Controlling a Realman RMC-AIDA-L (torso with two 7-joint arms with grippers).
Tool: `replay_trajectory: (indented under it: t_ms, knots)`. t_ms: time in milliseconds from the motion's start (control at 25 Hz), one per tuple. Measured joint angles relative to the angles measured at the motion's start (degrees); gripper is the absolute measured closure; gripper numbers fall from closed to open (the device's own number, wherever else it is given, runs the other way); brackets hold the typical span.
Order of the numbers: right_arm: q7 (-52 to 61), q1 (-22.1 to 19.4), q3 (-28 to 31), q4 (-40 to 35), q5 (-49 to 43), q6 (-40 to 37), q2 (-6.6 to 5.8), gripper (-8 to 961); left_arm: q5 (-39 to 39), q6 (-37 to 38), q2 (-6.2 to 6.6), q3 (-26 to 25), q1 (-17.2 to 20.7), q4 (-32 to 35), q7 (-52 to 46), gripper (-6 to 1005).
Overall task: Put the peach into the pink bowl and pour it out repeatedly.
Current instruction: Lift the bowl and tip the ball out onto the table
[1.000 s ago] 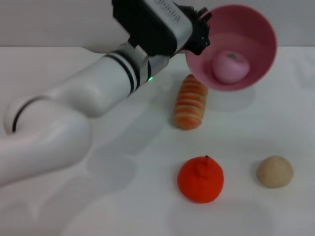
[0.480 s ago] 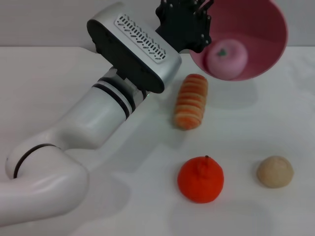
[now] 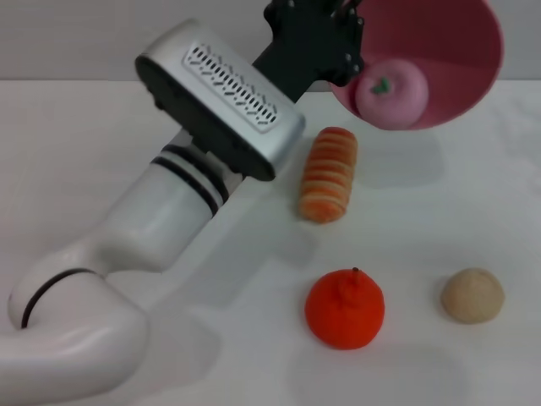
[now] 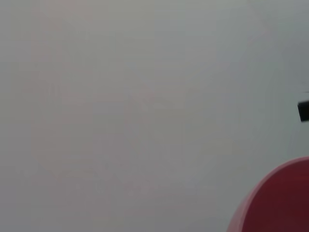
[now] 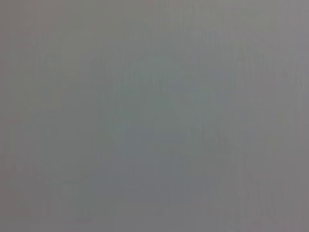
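No writing can be read. The left tool (image 3: 345,34) grips the tilted pink bowl (image 3: 456,59) above the bench (image 3: 84,152); the peach (image 3: 390,93) lies at its lower rim. Below lie a striped bread roll (image 3: 328,173), orange (image 3: 344,308) and bun (image 3: 472,295).

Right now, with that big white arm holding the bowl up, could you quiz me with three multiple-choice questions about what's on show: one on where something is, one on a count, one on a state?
1. Where is the peach?
A. On the table
B. Inside the pink bowl
C. Beside the tangerine

2. How many toy foods lie on the table?
A. One
B. Three
C. Five

3. How is the bowl held?
A. Flat on the table
B. Upside down
C. Lifted and tipped towards us

Answers: 1 B, it rests against the bowl's lower wall. 2 B, striped bread, tangerine, bun. 3 C, the left gripper holds its rim, opening facing the camera.
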Motion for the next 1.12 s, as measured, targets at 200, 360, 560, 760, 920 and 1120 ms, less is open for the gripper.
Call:
replay_trajectory:
  t_ms: [200, 360, 560, 760, 920, 1120]
  knots:
    - [0.02, -0.02, 0.02, 0.05, 0.0, -0.1, 0.0, 559, 0.01, -4.26, 0.0, 1.15, 1.02, -0.3, 0.27, 955]
    - [0.06, 0.0, -0.03, 0.05, 0.0, -0.18, 0.0, 559, 0.01, -5.03, 0.0, 1.39, 1.21, -0.39, 0.41, 955]
    - [0.1, 0.07, -0.07, 0.04, 0.0, -0.49, 0.0, 560, 0.01, -5.24, 0.0, 1.43, 1.28, -0.42, 0.55, 955]
    - [0.13, 0.03, -0.08, 0.16, 0.0, -0.8, 0.0, 560, 0.02, -10.31, 0.0, 2.77, 2.08, -1.03, 0.36, 954]
    - [0.13, 0.05, -0.09, 0.52, 0.0, -0.81, 0.0, 560, 0.01, -10.62, 0.02, 2.8, 2.08, -1.09, 0.45, 955]
    - [0.14, 0.11, -0.17, 0.62, 0.0, -0.87, 0.0, 559, 0.01, -11.5, 0.0, 2.94, 2.09, -1.1, 0.68, 955]
